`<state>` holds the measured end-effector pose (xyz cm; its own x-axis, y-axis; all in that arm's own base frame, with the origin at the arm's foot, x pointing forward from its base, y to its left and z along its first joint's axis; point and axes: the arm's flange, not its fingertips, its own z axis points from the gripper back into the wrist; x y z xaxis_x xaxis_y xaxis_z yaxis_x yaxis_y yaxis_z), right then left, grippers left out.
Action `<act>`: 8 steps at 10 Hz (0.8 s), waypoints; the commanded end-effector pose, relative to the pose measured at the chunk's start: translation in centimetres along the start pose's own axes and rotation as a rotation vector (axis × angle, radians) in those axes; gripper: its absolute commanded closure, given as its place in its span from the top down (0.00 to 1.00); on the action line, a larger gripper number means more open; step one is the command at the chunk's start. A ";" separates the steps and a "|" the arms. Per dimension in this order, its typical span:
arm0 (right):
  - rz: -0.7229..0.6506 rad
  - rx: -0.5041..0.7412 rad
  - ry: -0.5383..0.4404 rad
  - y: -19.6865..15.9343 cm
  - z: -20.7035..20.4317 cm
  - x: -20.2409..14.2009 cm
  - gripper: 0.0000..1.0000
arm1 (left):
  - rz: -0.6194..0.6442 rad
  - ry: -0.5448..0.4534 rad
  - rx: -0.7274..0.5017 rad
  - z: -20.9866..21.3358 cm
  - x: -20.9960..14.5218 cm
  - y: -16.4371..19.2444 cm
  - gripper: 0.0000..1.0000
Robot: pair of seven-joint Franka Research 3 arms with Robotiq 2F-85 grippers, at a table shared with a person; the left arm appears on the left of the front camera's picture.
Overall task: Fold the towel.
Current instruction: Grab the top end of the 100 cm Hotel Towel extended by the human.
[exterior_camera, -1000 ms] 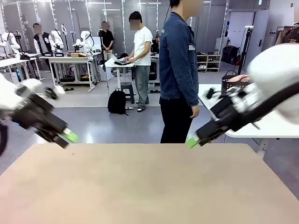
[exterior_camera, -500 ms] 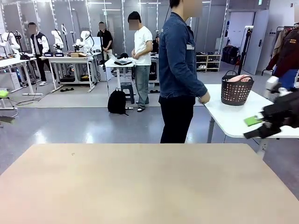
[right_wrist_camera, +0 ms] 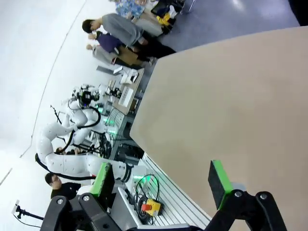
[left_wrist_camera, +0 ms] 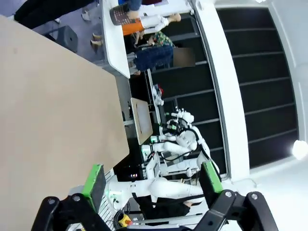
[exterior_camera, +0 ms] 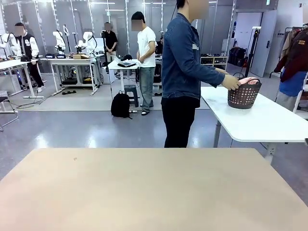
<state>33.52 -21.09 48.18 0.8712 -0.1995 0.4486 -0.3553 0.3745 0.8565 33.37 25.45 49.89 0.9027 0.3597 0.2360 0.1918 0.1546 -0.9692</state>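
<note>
Since the earlier frame, the person's hand [exterior_camera: 231,83] has been brought to the basket [exterior_camera: 243,97]. The towel [exterior_camera: 251,81] is bunched inside it, its long axis not discernible, well apart from the left gripper [left_wrist_camera: 153,173] and right gripper [right_wrist_camera: 161,173], both spread wide and empty.

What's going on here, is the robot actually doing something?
The folding has not started. A person in a denim jacket has a hand at the rim of the dark basket on the white side table, and the pink towel lies bunched inside it. The left tool and the right tool are both open and hold nothing, away from the tan table.
</note>
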 end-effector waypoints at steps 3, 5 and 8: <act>-0.001 0.000 -0.027 0.1 0.9 -0.2 1.00 | 0.008 -0.054 0.007 -0.4 0.6 1.0 1.00; -0.001 0.000 -0.027 0.1 0.9 -0.2 1.00 | 0.037 -0.032 0.002 1.0 0.0 1.5 1.00; -0.001 0.000 -0.027 0.1 0.9 -0.2 1.00 | 0.037 -0.032 0.002 1.0 0.0 1.5 1.00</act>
<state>33.06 -21.69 48.35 0.8644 -0.2244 0.4499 -0.3473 0.3805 0.8571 33.39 26.65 48.38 0.8938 0.4016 0.1997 0.1523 0.1472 -0.9773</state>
